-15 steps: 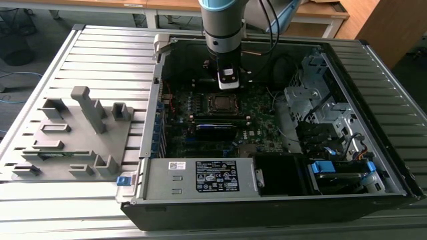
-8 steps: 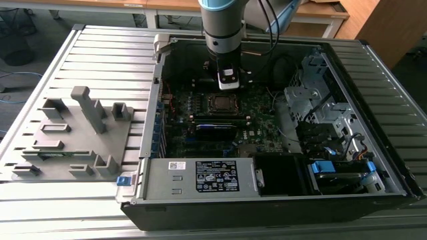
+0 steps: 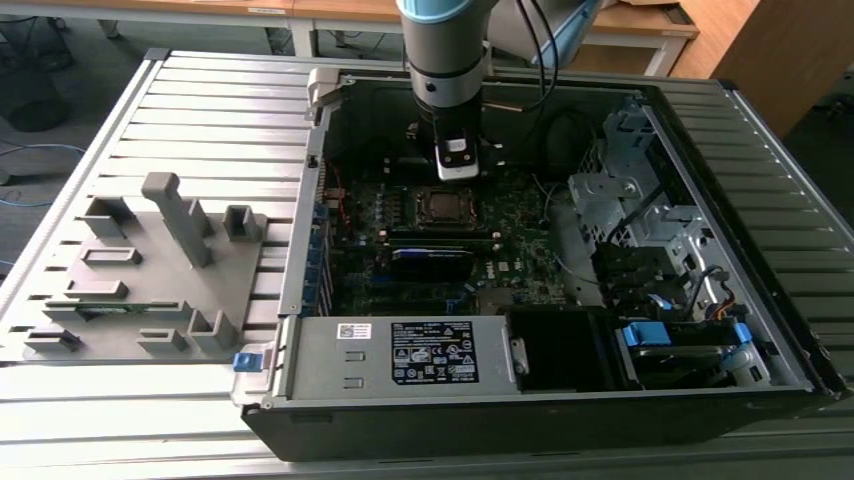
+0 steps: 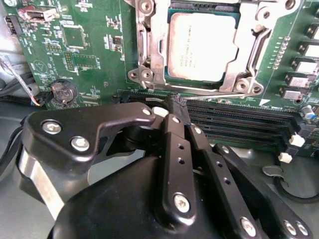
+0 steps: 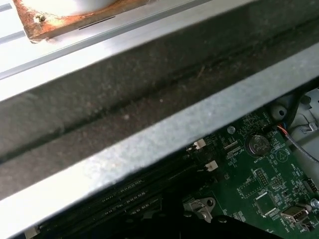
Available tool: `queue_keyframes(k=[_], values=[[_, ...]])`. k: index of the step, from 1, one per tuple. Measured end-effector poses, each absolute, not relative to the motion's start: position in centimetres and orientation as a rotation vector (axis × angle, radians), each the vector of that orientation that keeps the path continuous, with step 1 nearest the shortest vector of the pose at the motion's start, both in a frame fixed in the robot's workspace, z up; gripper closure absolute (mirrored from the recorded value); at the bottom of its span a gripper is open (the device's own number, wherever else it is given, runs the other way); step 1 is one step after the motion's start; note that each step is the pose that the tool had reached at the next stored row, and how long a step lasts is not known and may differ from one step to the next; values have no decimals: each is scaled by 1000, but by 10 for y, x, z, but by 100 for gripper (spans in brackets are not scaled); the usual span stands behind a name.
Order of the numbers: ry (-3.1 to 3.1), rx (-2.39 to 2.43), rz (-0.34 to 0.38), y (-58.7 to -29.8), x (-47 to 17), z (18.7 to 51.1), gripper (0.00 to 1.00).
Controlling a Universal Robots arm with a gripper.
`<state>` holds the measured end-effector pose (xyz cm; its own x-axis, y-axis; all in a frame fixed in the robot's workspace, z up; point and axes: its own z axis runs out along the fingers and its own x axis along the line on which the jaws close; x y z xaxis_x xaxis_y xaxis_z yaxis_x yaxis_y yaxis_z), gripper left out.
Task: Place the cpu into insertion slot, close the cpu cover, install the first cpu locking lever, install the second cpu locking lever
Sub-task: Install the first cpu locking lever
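The cpu (image 4: 202, 47), a square chip with a dull silver top, lies flat in the insertion slot (image 4: 144, 74) on the green board. The cpu cover (image 4: 158, 50), a silver frame, lies down around the chip's edges. Thin metal lever rods run along two sides of the frame; whether they are latched I cannot tell. My gripper (image 4: 175, 105) hovers beside the socket over the memory slots, its black fingers (image 4: 172, 134) shut together on nothing. In the exterior view my gripper (image 3: 457, 170) hangs just behind the insertion slot (image 3: 441, 206), inside the open computer case.
Black memory slots (image 4: 239, 124) run beside the socket, and a coin battery (image 4: 62, 92) sits on the board. A grey fixture plate (image 3: 147, 270) lies at the exterior view's left. The power supply (image 3: 400, 350), drive cage (image 3: 627, 210) and case wall (image 5: 149, 144) hem the board in.
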<state>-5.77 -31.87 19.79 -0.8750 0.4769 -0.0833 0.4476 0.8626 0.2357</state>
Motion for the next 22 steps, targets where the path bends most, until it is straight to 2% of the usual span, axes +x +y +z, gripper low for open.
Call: queue_keyframes(k=[11, 22], values=[[2899, 732, 407, -324, -58, 199, 89], [2899, 736, 447, -331, -58, 199, 89]])
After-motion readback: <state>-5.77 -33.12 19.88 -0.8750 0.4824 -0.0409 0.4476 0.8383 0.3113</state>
